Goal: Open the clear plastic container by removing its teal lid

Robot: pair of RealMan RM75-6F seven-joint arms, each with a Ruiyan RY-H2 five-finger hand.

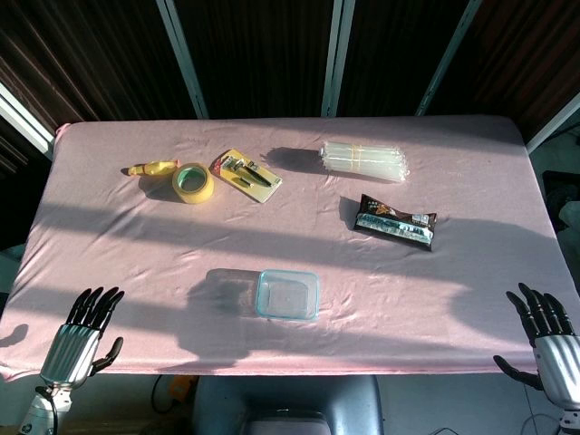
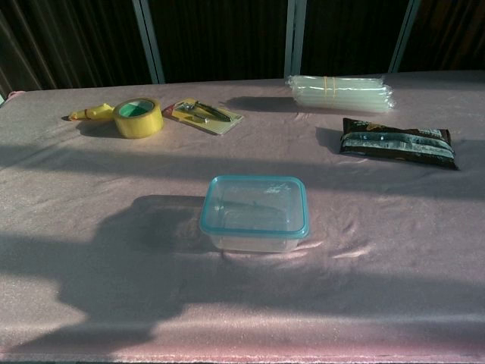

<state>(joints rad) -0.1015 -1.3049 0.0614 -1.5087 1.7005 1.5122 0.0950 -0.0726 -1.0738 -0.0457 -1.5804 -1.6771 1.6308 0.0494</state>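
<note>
Centrally, toward the near edge of the table, the clear plastic container (image 2: 254, 220) is seen standing upright on the pink tablecloth (image 2: 394, 288), with its teal lid (image 2: 255, 205) seated flat on top and closed all round. Nothing is touching it.

Both hands are held low, beyond the near edge of the table and well apart from the container. The left hand (image 1: 80, 340) is seen at the near left corner, its dark fingers (image 1: 95, 306) extended and slightly spread, with nothing held. The right hand (image 1: 549, 343) is seen at the near right corner, likewise with fingers stretched out and apart, holding nothing. Neither hand appears in the chest view.

Farther back on the cloth, other things are laid out. To the left, a roll of yellow tape (image 2: 138, 117) is lying flat, with a small yellow object (image 2: 89, 114) just beside it on its left. To the right of the tape, a yellow card carrying small metal tools (image 2: 204, 115) is placed. At the far right, a bundle of clear plastic tubes (image 2: 339, 92) is lying, and nearer than it a dark snack packet (image 2: 397, 142) is set.
</note>
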